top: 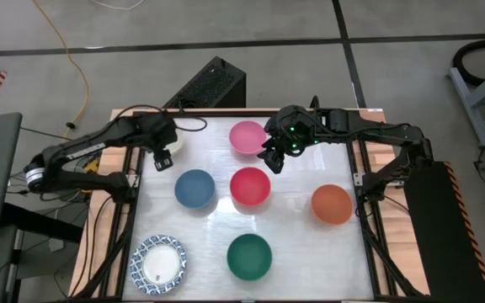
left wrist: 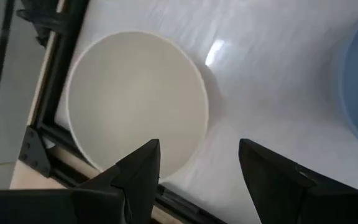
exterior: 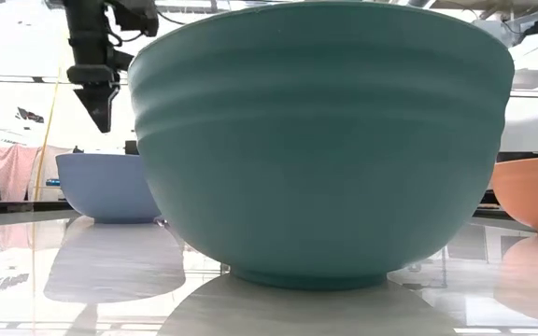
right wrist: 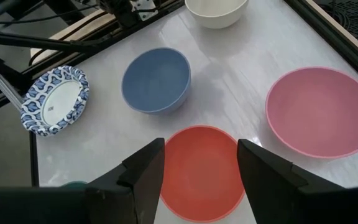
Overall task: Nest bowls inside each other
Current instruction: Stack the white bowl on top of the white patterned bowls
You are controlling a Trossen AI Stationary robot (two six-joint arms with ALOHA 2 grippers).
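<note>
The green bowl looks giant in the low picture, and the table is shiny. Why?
In the low view the green bowl sits right by the camera, so it fills the picture; the glossy table mirrors the bowls. In the high view it is no bigger than the others, and glare streaks cross the table. In the left wrist view a bright glint sits beside the cream bowl.

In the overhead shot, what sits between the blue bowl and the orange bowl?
The red bowl sits between the blue bowl and the orange bowl, in a rough row across the table's middle; the high view shows it, with bare tabletop on either side of it.
</note>
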